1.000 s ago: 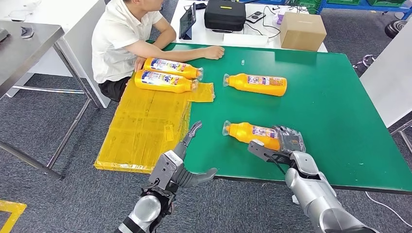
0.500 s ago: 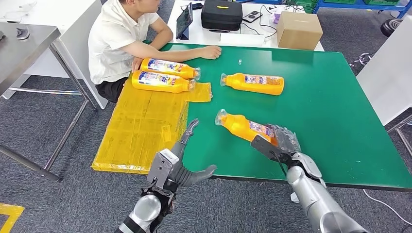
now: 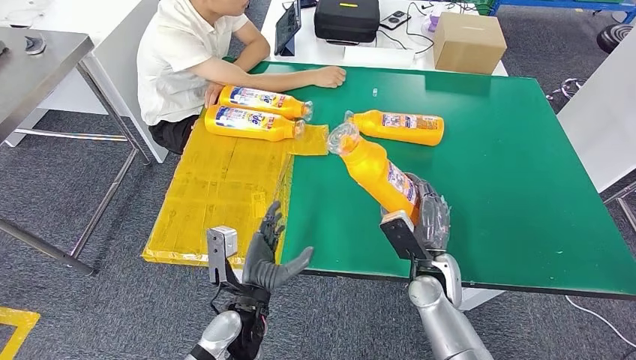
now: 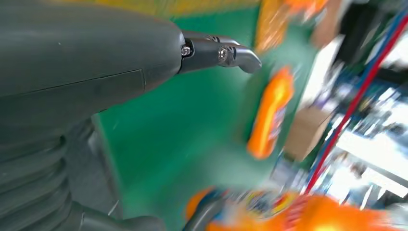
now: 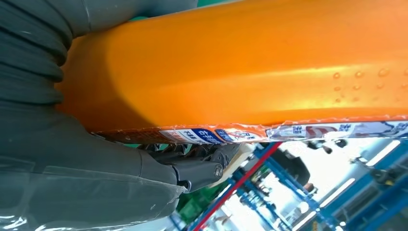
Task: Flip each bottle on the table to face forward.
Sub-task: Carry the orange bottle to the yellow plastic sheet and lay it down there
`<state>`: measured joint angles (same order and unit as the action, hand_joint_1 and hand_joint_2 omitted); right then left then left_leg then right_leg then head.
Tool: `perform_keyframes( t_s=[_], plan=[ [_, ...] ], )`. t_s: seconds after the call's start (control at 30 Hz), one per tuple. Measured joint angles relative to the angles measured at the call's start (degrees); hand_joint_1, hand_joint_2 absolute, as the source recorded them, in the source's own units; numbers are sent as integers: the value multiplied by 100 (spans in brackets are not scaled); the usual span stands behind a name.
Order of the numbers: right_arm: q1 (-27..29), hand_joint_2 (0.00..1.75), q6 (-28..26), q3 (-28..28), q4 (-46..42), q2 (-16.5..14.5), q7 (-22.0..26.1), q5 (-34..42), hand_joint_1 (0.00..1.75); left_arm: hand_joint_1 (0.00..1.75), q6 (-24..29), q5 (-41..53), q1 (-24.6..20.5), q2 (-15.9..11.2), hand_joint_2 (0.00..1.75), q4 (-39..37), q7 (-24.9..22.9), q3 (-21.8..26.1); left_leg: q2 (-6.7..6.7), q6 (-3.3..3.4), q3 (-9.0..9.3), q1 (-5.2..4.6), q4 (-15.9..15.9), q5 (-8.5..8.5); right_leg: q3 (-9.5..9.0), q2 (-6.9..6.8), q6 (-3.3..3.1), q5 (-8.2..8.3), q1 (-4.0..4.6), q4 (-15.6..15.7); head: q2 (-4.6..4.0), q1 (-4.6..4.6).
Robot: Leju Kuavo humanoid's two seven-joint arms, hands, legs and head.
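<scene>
My right hand [image 3: 417, 223] grips the base of an orange bottle [image 3: 375, 171] and holds it lifted off the green table [image 3: 510, 172], tilted with its clear cap pointing up and to the far left. The right wrist view shows that bottle's orange body [image 5: 250, 62] close up, with fingers [image 5: 202, 166] wrapped under its label. A second orange bottle [image 3: 397, 127] lies on its side further back on the table. Two more bottles [image 3: 255, 112] lie side by side at the far left on a yellow sheet. My left hand [image 3: 268, 251] hovers open off the table's near edge.
A person in a white shirt [image 3: 187, 60] sits at the far left corner with one hand [image 3: 330, 76] on the table. A cardboard box [image 3: 466, 41], a black case [image 3: 346, 19] and a tablet stand on a white table behind. The yellow sheet [image 3: 217, 195] covers the left side.
My right hand has lifted the near bottle off the table and tilted it from lying flat to steeply upward. My left hand has drawn back and turned, fingers forward.
</scene>
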<state>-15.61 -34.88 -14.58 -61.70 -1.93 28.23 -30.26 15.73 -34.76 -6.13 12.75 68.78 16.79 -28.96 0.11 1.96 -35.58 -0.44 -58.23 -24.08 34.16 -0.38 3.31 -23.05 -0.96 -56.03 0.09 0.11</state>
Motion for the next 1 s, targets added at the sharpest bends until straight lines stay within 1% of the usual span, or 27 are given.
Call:
perform_keyframes(
  t_s=[0.07, 0.13, 0.2, 0.3, 0.4, 0.63, 0.7, 0.87, 1.0],
  plan=[
    [50, 175, 181, -105, -92, -66, 93, 173, 173, 0, -422, -188, 18, -42, 175, -10, -88, -80, 0, 0, -4, -1, 0, -1, 6, 0, 0, 0, 0, 1, 0, -1],
    [85, 175, 528, -226, -121, -120, 144, 352, 171, 0, -683, -178, 21, -78, 175, -13, -25, -149, 0, 0, -5, 1, 0, -1, 8, 0, 0, 0, 1, 1, 0, -1],
    [129, 175, 955, -379, -128, -156, 162, 474, 170, 0, -791, -77, 17, -97, 175, -9, 60, -201, 0, -1, -5, 2, 0, -1, 9, 0, 0, 0, 2, 1, 0, -1],
    [174, 175, 1558, -662, -106, -179, 258, 501, 162, 0, -973, 42, 3, -106, 175, 7, 96, -250, 0, -1, -5, 3, 0, 0, 9, 0, -1, 0, 2, -1, 0, 0],
    [177, 175, 1978, -961, -30, -196, 421, 485, 155, 0, -1182, 96, -8, -113, 175, 37, 114, -270, 0, -1, -5, 4, 0, 0, 9, 0, -1, -1, 2, -1, 0, 0],
    [155, 175, 2266, -1317, 117, -227, 577, 524, 157, 0, -1290, 102, -21, -123, 175, 47, 141, -227, -1, -1, -6, 2, 0, 0, 9, 0, -1, -1, 1, 0, 0, 0],
    [157, 175, 2338, -1397, 144, -240, 603, 526, 160, 0, -1282, 103, -32, -123, 175, 48, 155, -202, -1, -1, -6, 2, 0, 0, 10, 0, -1, -1, 1, 0, 0, 0],
    [209, 175, 2480, -1700, 153, -319, 667, 561, 164, 0, -1063, 49, -103, -114, 175, 49, 210, -102, 0, -1, -5, 4, 0, 0, 12, 0, -1, -1, 3, -1, 0, 1],
    [256, 175, 2504, -1925, 91, -362, 663, 616, 163, 0, -956, -114, -143, -81, 175, 58, 238, 18, 1, -2, -5, 5, 0, 1, 12, 1, -1, -1, 4, -1, 0, 1]
  ],
)
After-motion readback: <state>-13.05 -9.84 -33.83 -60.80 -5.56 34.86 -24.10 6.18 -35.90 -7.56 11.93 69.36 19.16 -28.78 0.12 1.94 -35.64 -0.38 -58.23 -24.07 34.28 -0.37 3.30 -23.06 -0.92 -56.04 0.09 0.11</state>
